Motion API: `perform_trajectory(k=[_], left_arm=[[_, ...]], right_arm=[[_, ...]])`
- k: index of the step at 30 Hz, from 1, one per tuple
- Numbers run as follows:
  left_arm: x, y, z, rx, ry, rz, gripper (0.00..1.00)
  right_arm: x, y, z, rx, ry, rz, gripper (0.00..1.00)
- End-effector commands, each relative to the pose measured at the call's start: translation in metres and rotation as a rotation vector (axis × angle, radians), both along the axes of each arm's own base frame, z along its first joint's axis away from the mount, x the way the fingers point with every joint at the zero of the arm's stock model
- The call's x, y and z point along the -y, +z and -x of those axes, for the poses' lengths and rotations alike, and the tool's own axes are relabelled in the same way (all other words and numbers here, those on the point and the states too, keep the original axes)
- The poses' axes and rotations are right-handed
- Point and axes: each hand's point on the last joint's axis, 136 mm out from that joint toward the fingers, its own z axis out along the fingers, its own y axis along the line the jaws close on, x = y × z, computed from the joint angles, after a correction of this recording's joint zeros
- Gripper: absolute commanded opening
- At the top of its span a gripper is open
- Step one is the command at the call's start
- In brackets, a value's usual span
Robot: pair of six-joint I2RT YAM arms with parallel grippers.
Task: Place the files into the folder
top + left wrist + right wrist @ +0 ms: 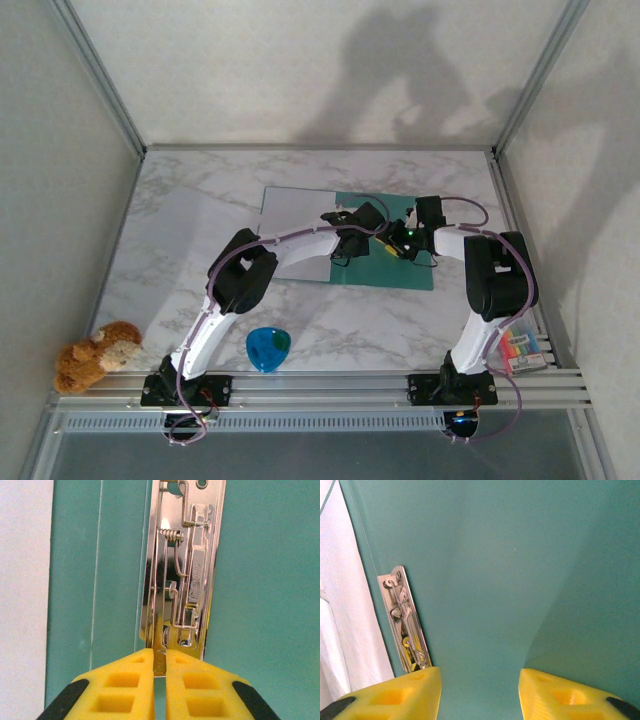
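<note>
The folder (400, 270) lies open on the marble table, its teal panel on the right with a metal clip mechanism (187, 575) near the spine. A pale grey rectangle (295, 235) adjoins it on the left; I cannot tell whether this is the files or the folder's pale inside. My left gripper (159, 660) is shut on the thin metal lever at the clip's near end, and it sits over the folder's middle (380, 240). My right gripper (480, 680) stands open just above bare teal folder (510, 580), right of the clip (402, 625), holding nothing.
A small blue cup (268, 347) stands on the table near the left arm's base. A brown plush toy (95, 355) lies at the near left edge. A box of coloured items (522, 350) rests at the near right. Walls close in the table on three sides.
</note>
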Motion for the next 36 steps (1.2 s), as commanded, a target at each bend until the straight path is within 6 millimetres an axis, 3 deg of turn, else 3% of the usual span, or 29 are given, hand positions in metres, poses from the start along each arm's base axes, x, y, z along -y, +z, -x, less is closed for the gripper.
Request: perform_trajectory(k=[1,7,19,28,36], left_arm=[[0.049,-0.014,0.023,-0.067,-0.092,0.122,0.12],[0.047,0.014,0.018,-0.023,-0.083,0.11,0.12],[0.013,0.029,0.002,0.025,-0.02,0.009,0.13],[0.0,0.05,-0.016,0.059,0.002,-0.001,0.25],[-0.009,0.082,-0.025,0.114,0.023,0.008,0.32]], right_arm=[[-0.008,-0.042,0.036,-0.16,0.05,0.045,0.46],[-0.007,-0.042,0.036,-0.158,0.051,0.049,0.46],[-0.004,-0.038,0.037,-0.149,0.052,0.069,0.46],[-0.004,-0.037,0.037,-0.146,0.055,0.075,0.46],[-0.003,-0.037,0.036,-0.144,0.057,0.085,0.46]])
